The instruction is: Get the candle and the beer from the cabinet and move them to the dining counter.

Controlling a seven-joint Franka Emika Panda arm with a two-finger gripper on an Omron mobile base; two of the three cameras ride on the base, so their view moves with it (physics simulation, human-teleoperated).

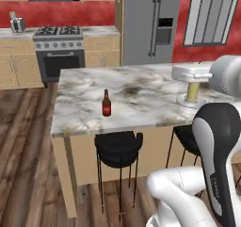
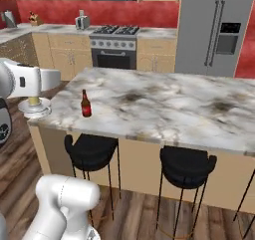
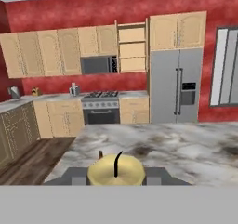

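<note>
Beer (image 1: 107,103) — red label, writing unreadable

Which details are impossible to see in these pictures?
- Claw: left base view, the white hand covers its fingers around the candle.
- Candle holder: right base view, the arm hides the candle above it.
- Beer: its label text is too small.
- Cabinet: hand view, too distant for shelf detail.

arm: reaching forward | gripper (image 1: 193,90): pointing forward, closed around the candle (image 1: 193,91)

Both base views look forward and down from behind the stools, sharing the island (image 1: 141,87) and stove (image 2: 114,45). The hand view looks level across the island toward the cabinets (image 3: 132,49).
</note>
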